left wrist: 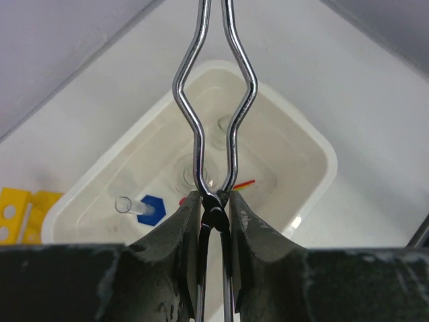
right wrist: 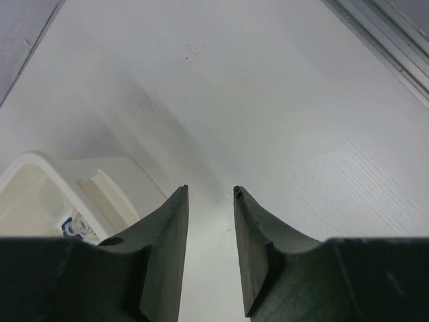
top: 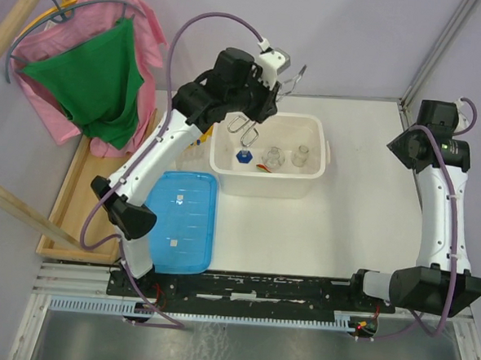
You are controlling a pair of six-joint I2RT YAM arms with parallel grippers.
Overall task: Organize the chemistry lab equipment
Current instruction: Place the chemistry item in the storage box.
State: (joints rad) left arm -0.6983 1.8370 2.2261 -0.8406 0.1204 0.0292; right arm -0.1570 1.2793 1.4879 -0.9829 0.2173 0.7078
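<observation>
While my left pincer point(left wrist: 214, 209) is clenching the metal tongs point(left wrist: 198, 157), it is hovering above the white tub point(left wrist: 316, 149), with a blue-capped tube point(left wrist: 143, 206) and two flasks point(top: 273, 157) lying beneath it; my right pincer point(right wrist: 210, 196) is hanging released over the worktop point(right wrist: 301, 100), grasping nothing.

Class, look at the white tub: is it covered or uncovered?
Uncovered: flasks show inside the white tub, and the blue lid lies flat beside it.

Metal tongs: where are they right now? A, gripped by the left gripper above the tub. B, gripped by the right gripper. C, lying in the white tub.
A: the left wrist view shows the left gripper closed on the metal tongs, with the white tub below them.
</observation>
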